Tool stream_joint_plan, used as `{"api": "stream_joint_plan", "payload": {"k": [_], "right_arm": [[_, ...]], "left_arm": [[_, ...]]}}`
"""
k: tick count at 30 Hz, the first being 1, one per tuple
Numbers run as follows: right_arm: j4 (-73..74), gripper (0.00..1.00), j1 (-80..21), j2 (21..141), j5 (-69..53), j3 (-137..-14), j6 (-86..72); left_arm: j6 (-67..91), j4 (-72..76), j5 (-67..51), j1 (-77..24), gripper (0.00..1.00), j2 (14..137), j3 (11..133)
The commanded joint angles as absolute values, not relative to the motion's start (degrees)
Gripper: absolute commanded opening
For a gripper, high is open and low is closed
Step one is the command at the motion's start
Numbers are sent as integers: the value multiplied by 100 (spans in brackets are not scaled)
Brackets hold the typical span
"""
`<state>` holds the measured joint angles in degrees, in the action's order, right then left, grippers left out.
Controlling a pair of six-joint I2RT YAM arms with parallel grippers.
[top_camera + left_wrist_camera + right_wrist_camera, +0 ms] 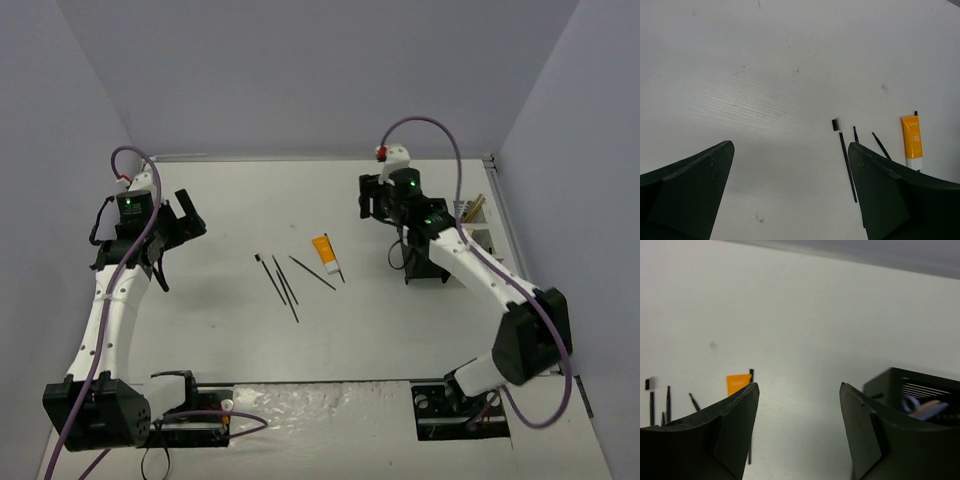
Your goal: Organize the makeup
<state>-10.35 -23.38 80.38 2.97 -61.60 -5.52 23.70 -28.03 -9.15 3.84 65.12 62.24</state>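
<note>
- makeup lies loose mid-desk: an orange-and-white tube, a slim brush with a pale head, and thin black pencils fanned just left of the tube, close together but mostly apart.
- more is already stowed at the right: a lavender tool sits inside the black mesh holder, and beige sticks stand at the far right edge.
- handling, as judged: all of it is very light. the pencils and brush are stiff, smooth and low on the surface, so they are likely to roll or skid under a closing finger.
- best hold looks like mid-shaft, fingers across the length, pressing down to the desk before closing. avoid the bristle head.
- the tube is soft and flat. take it across the orange body rather than by the white cap, with a gentle squeeze.
- left end effector: jaws spread wide, nothing between them. it hangs above bare desk on the left, angled toward the brush, well apart from it.
- left arm rises from its near-left base and bends in toward the centre.
- right end effector: jaws parted, empty. it sits raised at the far right, facing left toward the tube, with the holder just beside it.
- right arm reaches far, its elbow out at the near right.
</note>
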Motion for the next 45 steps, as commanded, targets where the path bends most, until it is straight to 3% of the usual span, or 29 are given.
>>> {"api": "stream_joint_plan", "payload": {"k": [1, 10, 16, 28, 45], "right_arm": [[606, 63, -3027, 9437, 62, -7288, -467], [1426, 68, -3673, 11379, 271, -8953, -629], [1529, 68, -3832, 12049, 335, -9440, -711], [1530, 67, -3877, 12454, 405, -9554, -800], [1538, 54, -4184, 12366, 738, -9589, -782]], "left_arm": [[2403, -2572, -909, 431, 97, 6448, 6416], [2403, -2573, -917, 431, 97, 6460, 6416], [2408, -2593, -914, 431, 97, 6469, 6425], [2417, -2593, -941, 431, 97, 6486, 6425], [2426, -2602, -958, 422, 97, 6469, 6425]]}}
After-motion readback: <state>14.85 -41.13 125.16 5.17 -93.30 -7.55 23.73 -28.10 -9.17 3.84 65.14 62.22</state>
